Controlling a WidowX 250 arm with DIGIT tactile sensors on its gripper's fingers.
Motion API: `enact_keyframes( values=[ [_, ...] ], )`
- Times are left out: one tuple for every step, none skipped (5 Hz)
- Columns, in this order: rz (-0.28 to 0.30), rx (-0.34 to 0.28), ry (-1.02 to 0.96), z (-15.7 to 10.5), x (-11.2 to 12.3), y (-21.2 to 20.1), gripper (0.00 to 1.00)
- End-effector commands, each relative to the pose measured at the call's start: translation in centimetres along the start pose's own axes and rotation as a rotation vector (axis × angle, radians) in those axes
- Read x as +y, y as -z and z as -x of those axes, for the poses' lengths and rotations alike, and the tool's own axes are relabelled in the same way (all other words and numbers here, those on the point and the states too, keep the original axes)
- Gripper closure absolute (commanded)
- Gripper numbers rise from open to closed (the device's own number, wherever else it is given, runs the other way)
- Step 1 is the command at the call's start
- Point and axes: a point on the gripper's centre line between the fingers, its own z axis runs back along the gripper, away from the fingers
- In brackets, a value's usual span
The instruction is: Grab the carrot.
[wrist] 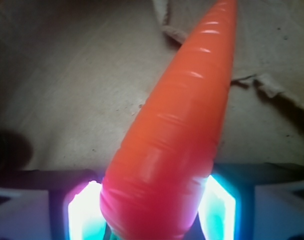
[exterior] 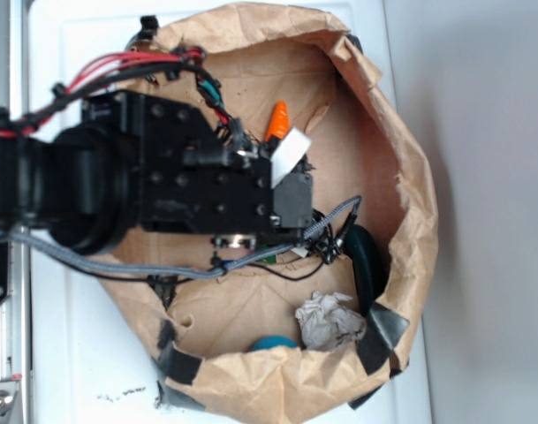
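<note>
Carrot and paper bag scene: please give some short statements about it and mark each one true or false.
1. The carrot lies between the two fingers of the gripper. True.
2. The carrot is blue. False: it is glossy orange.
3. A crumpled paper ball lies inside the brown paper bag. True.
4. The dark teal curved object lies outside the bag. False: it rests inside, near the bag's wall.
5. In the exterior view the whole carrot shows. False: the arm hides all but its orange tip.
</note>
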Motion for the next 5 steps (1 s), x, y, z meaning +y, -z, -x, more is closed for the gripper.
enact_keyframes(
  values=[
    [0.107,0.017,-0.016,-0.9,-1.0,-7.2,1.00],
    [0.102,0.043,-0.036,-1.7,-1.8,-12.0,1.00],
    [0.086,0.043,-0.023,-1.8,-2.1,-15.5,1.00],
    [0.017,0.066,0.014,-1.9,-2.2,-17.3,1.00],
    [-0.020,0.072,0.049,-1.7,-1.7,-17.2,1.00]
  ],
)
